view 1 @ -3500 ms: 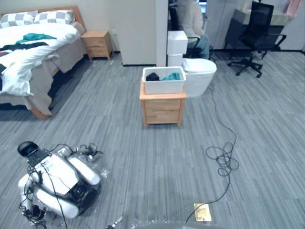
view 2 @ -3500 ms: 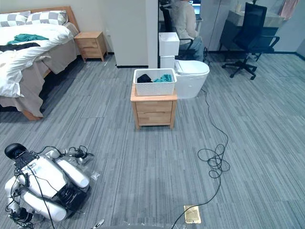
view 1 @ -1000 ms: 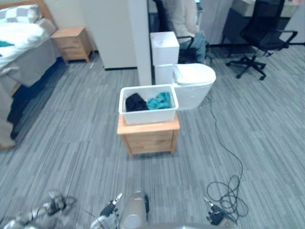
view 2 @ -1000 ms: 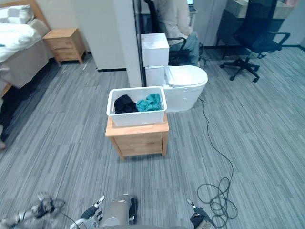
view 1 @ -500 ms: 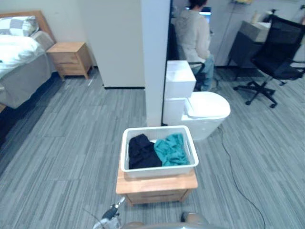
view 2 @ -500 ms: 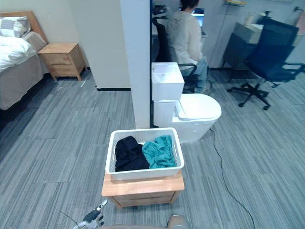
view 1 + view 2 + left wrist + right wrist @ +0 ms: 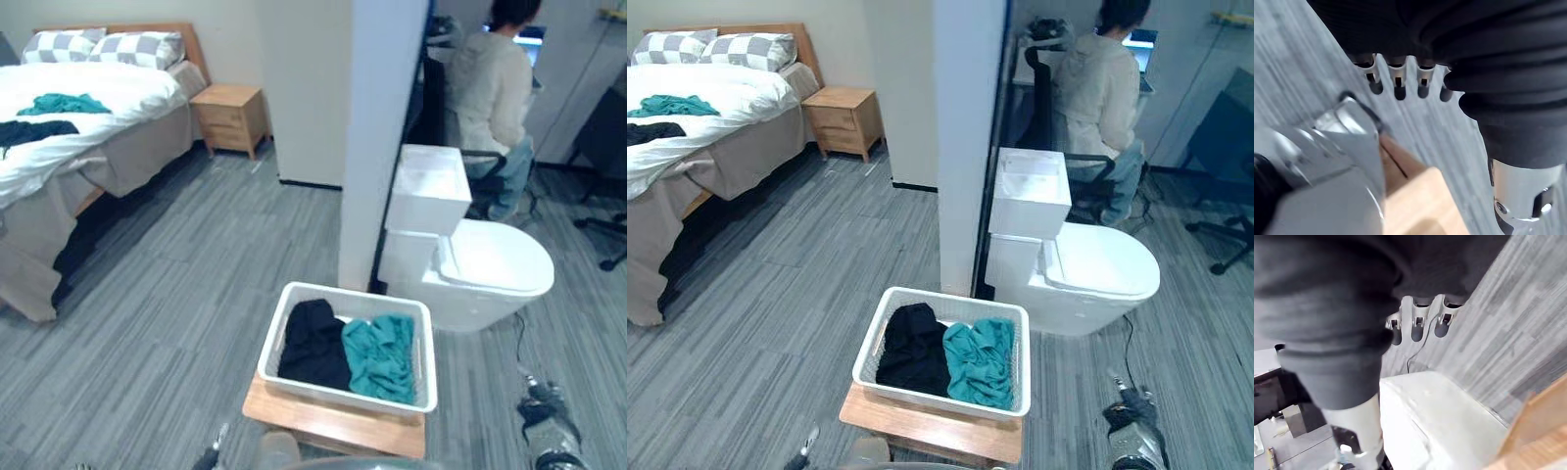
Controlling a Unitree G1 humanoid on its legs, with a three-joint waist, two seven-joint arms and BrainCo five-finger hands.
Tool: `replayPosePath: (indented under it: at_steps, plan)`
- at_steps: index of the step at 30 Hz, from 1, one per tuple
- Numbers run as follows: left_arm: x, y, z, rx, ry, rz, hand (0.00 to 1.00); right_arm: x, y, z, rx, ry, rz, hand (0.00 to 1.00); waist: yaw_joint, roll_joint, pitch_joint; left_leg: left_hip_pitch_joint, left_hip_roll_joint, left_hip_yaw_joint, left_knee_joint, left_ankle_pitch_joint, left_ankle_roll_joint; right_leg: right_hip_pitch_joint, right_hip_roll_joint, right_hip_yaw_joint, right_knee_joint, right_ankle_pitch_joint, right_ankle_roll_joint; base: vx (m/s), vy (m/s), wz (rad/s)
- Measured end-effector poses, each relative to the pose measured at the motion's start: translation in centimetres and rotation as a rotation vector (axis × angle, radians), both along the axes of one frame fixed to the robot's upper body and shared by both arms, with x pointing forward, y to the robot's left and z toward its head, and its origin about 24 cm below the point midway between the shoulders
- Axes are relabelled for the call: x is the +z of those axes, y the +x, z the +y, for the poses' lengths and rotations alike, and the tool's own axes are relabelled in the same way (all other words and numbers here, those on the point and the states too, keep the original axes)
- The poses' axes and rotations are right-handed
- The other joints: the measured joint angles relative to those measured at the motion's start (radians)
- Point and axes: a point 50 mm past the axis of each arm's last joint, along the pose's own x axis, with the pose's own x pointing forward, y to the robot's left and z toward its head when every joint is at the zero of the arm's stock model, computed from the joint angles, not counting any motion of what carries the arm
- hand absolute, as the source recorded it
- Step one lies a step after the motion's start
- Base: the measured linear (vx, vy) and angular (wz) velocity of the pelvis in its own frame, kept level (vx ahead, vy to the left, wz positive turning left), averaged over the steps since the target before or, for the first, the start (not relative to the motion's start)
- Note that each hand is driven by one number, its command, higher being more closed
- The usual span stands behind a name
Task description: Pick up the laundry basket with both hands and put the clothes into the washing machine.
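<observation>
The basket (image 7: 338, 394) is seen standing on the wooden bench (image 7: 333, 428), apart from both hands. A black cloth (image 7: 313, 345) is laid in its left half and a teal cloth (image 7: 380, 357) in its right half, the two touching. Just behind the basket a white pillar (image 7: 387, 137) is seen, and beside it on the right a white toilet (image 7: 485, 269) with its lid down. The left hand (image 7: 1399, 78) is held over the grey floor (image 7: 167, 304) close by a corner of the bench; its fingers hang loose and nothing is grasped in it. The right hand (image 7: 1418, 323) is held over the floor near the toilet and another corner of the bench. Its fingers are seen nearly end-on, so they can only be judged as probably loose too, and nothing is held in them. A bed (image 7: 78, 117) on which more teal and black clothes are laid stands well off to the left. A person (image 7: 488, 83) is seated beyond the toilet, back turned to the basket.
</observation>
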Motion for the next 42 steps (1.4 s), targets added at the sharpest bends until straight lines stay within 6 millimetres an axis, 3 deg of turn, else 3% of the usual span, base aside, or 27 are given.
replayPosePath:
  at_steps: [3, 5, 6, 7, 8, 12, 16, 19, 23, 30, 36, 42]
  plan:
    - [0.6, -1.5, 2.6, 0.066, 0.064, 0.019, 0.00, -2.4, -2.7, 3.4, -0.016, 0.124, 0.076, 0.00, -0.005, -0.054, -0.049, 0.052, -0.080, 0.052, -0.139, 0.025, 0.013, -0.002, -0.060, 0.036, -0.065, 0.033, 0.030, 0.12, 0.213, -0.29]
    - [1.4, -0.5, 4.6, 0.101, 0.136, -0.028, 0.00, -1.9, -3.4, 2.8, -0.030, 0.086, 0.070, 0.00, -0.024, -0.048, -0.065, 0.061, -0.117, 0.069, -0.181, 0.028, 0.014, -0.005, -0.089, 0.053, -0.084, 0.039, 0.030, 0.12, 0.192, -0.19]
    - [2.6, 0.8, 6.3, 0.117, 0.213, -0.101, 0.00, -0.4, -3.3, 1.3, -0.046, 0.004, 0.026, 0.00, -0.033, -0.027, -0.081, 0.060, -0.139, 0.083, -0.205, 0.028, 0.016, -0.020, -0.106, 0.069, -0.097, 0.045, 0.023, 0.13, 0.150, -0.14]
    - [3.3, 1.6, 7.0, 0.111, 0.249, -0.137, 0.00, 0.3, -3.1, 0.7, -0.049, -0.029, 0.006, 0.00, -0.034, -0.026, -0.086, 0.061, -0.145, 0.087, -0.210, 0.030, 0.022, -0.021, -0.110, 0.072, -0.100, 0.048, 0.020, 0.14, 0.149, -0.17]
    - [4.9, 3.5, 8.6, 0.093, 0.330, -0.222, 0.00, 1.4, -2.8, -0.2, -0.052, -0.086, -0.023, 0.00, -0.032, -0.014, -0.088, 0.059, -0.153, 0.092, -0.212, 0.036, 0.031, -0.025, -0.117, 0.075, -0.108, 0.058, 0.035, 0.10, 0.060, -0.12]
    - [8.8, 7.8, 10.5, 0.030, 0.460, -0.426, 0.00, 3.4, -1.1, -1.2, -0.009, -0.176, -0.073, 0.00, -0.028, 0.007, -0.099, 0.065, -0.159, 0.107, -0.223, 0.056, 0.049, -0.044, -0.115, 0.086, -0.112, 0.073, 0.054, 0.16, 0.021, -0.14]
    - [9.7, 12.6, 8.2, -0.142, 0.417, -0.526, 0.00, 4.0, 1.4, -0.8, 0.122, -0.190, -0.090, 0.00, -0.029, 0.005, -0.080, 0.068, -0.153, 0.104, -0.225, 0.056, 0.049, -0.044, -0.108, 0.077, -0.113, 0.074, 0.052, 0.10, -0.023, -0.02]
    - [11.7, 18.4, 5.7, -0.298, 0.401, -0.650, 0.00, 5.6, 5.6, -0.7, 0.247, -0.232, -0.135, 0.00, -0.032, -0.004, -0.004, 0.045, -0.153, 0.102, -0.223, 0.072, 0.056, -0.064, -0.108, 0.066, -0.112, 0.098, 0.048, -0.04, 0.003, 0.02]
    - [15.2, 24.4, 4.7, -0.437, 0.441, -0.742, 0.00, 8.5, 11.9, 0.5, 0.414, -0.288, -0.197, 0.00, -0.043, -0.029, 0.109, -0.028, -0.153, 0.097, -0.180, 0.084, 0.060, -0.119, -0.112, 0.066, -0.107, 0.133, 0.041, -0.12, 0.015, 0.03]
    - [17.0, 28.5, 4.0, -0.489, 0.443, -0.703, 0.00, 13.7, 20.3, 6.2, 0.790, -0.370, -0.302, 0.00, -0.039, -0.020, 0.278, -0.125, -0.130, 0.097, -0.093, 0.084, 0.060, -0.212, -0.101, 0.095, -0.049, 0.134, 0.042, -0.14, -0.015, -0.05]
    - [17.3, 29.9, 2.8, -0.597, 0.435, -0.658, 0.00, 16.0, 22.7, 8.6, 0.989, -0.441, -0.304, 0.00, -0.029, -0.023, 0.320, -0.177, -0.108, 0.083, -0.088, 0.095, 0.050, -0.268, -0.077, 0.096, -0.024, 0.137, 0.036, -0.10, -0.029, 0.01]
    - [18.2, 31.4, 1.2, -0.707, 0.455, -0.630, 0.00, 15.6, 23.4, 10.2, 1.116, -0.489, -0.210, 0.00, -0.027, -0.028, 0.333, -0.208, -0.093, 0.080, -0.106, 0.124, 0.044, -0.305, -0.059, 0.095, -0.025, 0.145, 0.026, -0.06, -0.014, 0.00]
